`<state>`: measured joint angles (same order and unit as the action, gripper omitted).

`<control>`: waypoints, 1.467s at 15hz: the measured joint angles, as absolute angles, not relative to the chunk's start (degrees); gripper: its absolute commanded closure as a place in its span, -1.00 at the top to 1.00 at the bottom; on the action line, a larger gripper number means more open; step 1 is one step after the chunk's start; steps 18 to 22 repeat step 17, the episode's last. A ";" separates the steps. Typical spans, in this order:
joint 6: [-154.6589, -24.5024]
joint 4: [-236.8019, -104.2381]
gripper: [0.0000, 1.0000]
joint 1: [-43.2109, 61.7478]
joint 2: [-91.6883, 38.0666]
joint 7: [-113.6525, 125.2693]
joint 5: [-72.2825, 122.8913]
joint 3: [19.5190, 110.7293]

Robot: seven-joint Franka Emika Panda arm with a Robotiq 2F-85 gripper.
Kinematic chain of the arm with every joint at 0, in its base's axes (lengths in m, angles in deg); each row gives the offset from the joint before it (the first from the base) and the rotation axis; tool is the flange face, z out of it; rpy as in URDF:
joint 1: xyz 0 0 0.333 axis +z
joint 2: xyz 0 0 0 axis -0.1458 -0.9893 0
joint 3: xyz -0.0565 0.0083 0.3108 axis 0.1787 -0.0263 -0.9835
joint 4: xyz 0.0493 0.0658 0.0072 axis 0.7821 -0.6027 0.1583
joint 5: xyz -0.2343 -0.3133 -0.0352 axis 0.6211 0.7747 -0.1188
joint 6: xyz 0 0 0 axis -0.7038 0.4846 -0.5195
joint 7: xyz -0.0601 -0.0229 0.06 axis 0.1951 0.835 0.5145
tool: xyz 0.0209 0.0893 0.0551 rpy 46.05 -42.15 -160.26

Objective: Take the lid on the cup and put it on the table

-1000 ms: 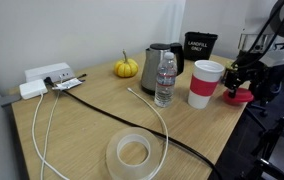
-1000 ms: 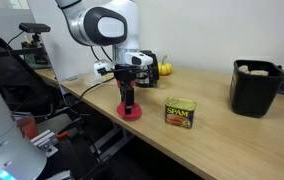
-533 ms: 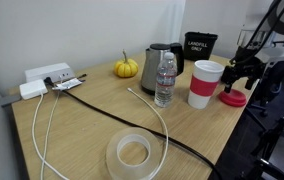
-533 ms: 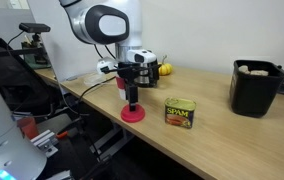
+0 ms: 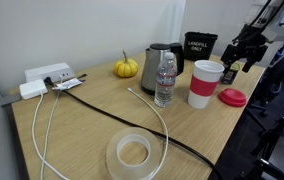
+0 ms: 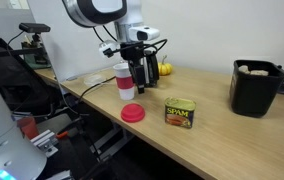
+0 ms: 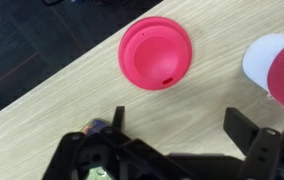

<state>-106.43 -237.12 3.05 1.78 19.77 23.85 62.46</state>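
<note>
The red lid (image 5: 232, 97) lies flat on the light wood table (image 5: 92, 125), near its edge and beside the cup; it also shows in the other exterior view (image 6: 132, 113) and in the wrist view (image 7: 155, 50). The white cup with the red band (image 5: 205, 84) stands open-topped next to it; it is partly behind the arm in an exterior view (image 6: 123, 79) and at the right edge of the wrist view (image 7: 279, 68). My gripper (image 5: 236, 60) hangs open and empty above the lid, clear of it; it also shows in the other exterior view (image 6: 139, 78) and the wrist view (image 7: 177, 122).
A clear water bottle (image 5: 165, 80), a steel kettle (image 5: 157, 62), a black bin with white lettering (image 5: 199, 47) and a small pumpkin (image 5: 127, 67) stand nearby. A tape roll (image 5: 133, 154), cables and a power strip (image 5: 47, 78) lie on the table. A Spam can (image 6: 180, 112) sits further along.
My gripper let go of the lid on the table by the cup, opened and rose while moving sideways. The lid stays flat on the table.
</note>
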 measured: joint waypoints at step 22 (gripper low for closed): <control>-96.29 -236.91 1.00 1.86 14.18 19.58 25.21 62.44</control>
